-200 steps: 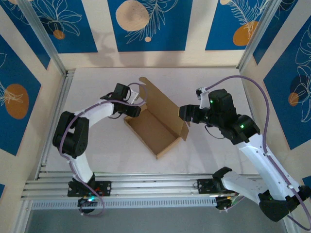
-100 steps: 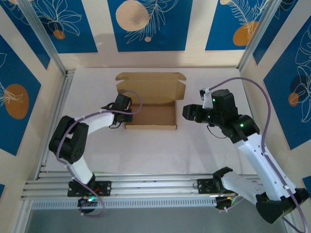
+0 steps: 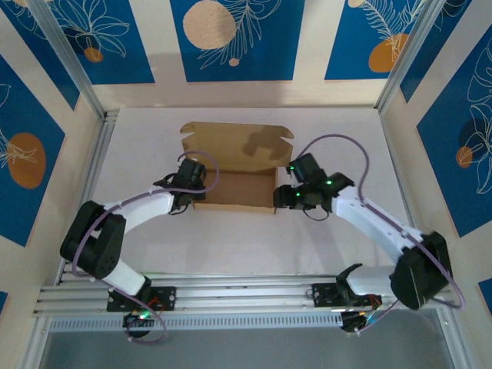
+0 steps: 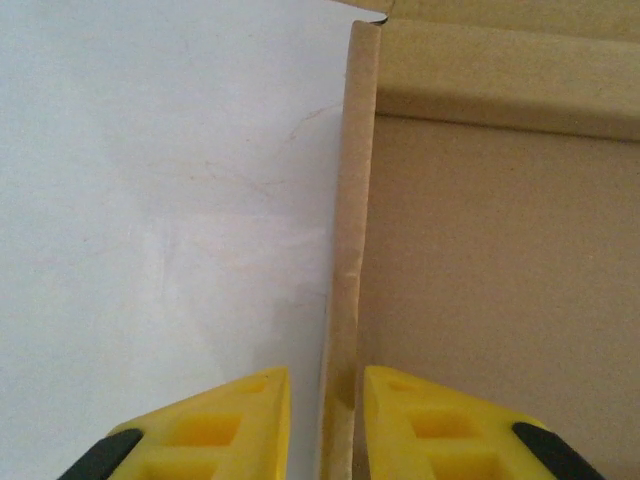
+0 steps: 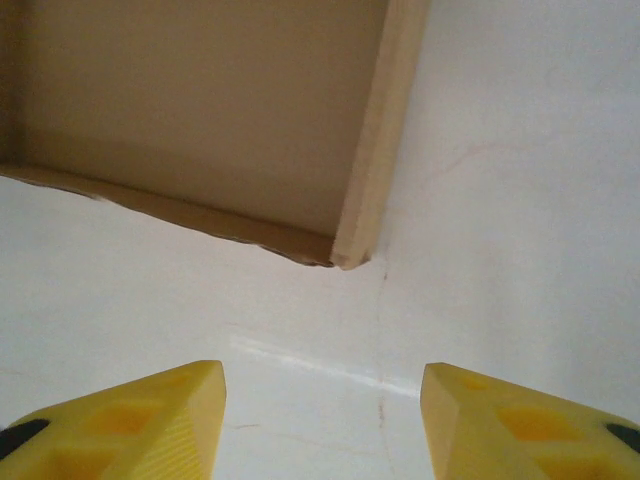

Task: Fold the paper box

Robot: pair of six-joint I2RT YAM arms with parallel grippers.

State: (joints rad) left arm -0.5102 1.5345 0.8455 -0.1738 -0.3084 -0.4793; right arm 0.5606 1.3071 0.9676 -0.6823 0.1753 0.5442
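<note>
The paper box (image 3: 234,187) is a shallow brown cardboard tray in mid-table, with its lid flap (image 3: 234,143) lying back toward the far wall. My left gripper (image 3: 195,197) sits at the tray's left side wall. In the left wrist view my left gripper (image 4: 326,400) stands astride that side wall (image 4: 345,200); the jaws are narrowly open, with a slit of table showing beside the left finger. My right gripper (image 3: 278,198) is at the tray's right front corner. The right wrist view has my right gripper (image 5: 322,400) open and empty, the box corner (image 5: 350,250) just ahead.
White table top (image 3: 231,238) surrounds the box. Blue and cream patterned walls (image 3: 231,38) close the back and sides. An aluminium rail (image 3: 231,296) runs along the near edge by the arm bases.
The box has swung from a diagonal to square with the table edge, and its lid flap has dropped back. My right arm has moved left to the box's front corner. My left gripper's jaws have narrowed around the wall.
</note>
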